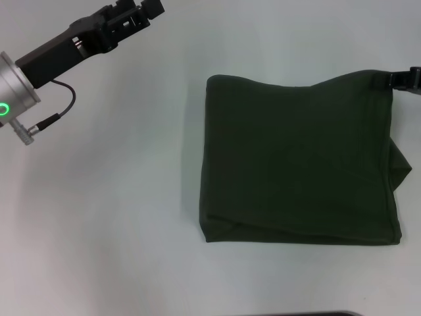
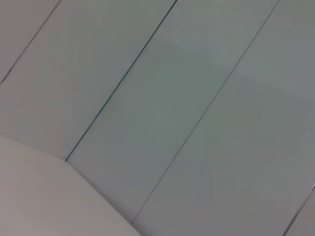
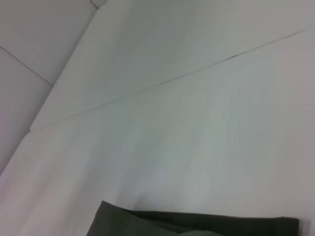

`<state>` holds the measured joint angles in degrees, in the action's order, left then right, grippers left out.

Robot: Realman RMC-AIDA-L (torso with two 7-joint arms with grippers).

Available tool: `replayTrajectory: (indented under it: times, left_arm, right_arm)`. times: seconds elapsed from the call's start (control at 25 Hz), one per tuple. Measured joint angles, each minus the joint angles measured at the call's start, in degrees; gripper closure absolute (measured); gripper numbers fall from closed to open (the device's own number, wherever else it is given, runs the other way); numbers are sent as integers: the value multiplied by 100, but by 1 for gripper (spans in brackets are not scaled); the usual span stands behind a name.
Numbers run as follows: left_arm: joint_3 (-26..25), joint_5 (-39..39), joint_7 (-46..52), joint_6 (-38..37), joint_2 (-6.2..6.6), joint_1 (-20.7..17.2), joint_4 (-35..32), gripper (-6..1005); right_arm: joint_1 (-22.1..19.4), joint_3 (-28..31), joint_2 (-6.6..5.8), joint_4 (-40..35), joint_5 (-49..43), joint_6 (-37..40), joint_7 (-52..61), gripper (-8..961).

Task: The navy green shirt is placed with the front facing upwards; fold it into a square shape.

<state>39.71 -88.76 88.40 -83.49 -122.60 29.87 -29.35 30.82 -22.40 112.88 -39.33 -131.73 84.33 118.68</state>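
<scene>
Lying folded square, navy green shirt

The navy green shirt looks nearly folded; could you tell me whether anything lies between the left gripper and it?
Nothing visible does. The left gripper hangs at the far left, and only bare white table separates it from the navy green shirt. The right gripper is at the shirt's far right corner.

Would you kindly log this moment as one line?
navy green shirt: folded square on table | left gripper: raised far-left | right gripper: at shirt's far-right corner

White table — folded shirt atop.
</scene>
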Motion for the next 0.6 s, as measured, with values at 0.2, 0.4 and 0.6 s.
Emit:
replayTrajectory:
  times: [0.2, 0.4, 0.6]
  left_arm:
    - [-24, 0, 26, 0, 0, 1, 0, 49]
    - [-25, 7, 36, -1, 0, 11, 0, 50]
    - [-26, 9, 43, -1, 0, 11, 0, 49]
  right_arm:
    - [9, 6, -60, -3, 14, -64, 41, 913]
    - [2, -50, -73, 12, -18, -216, 72, 913]
    - [6, -219, 5, 68, -36, -418, 75, 914]
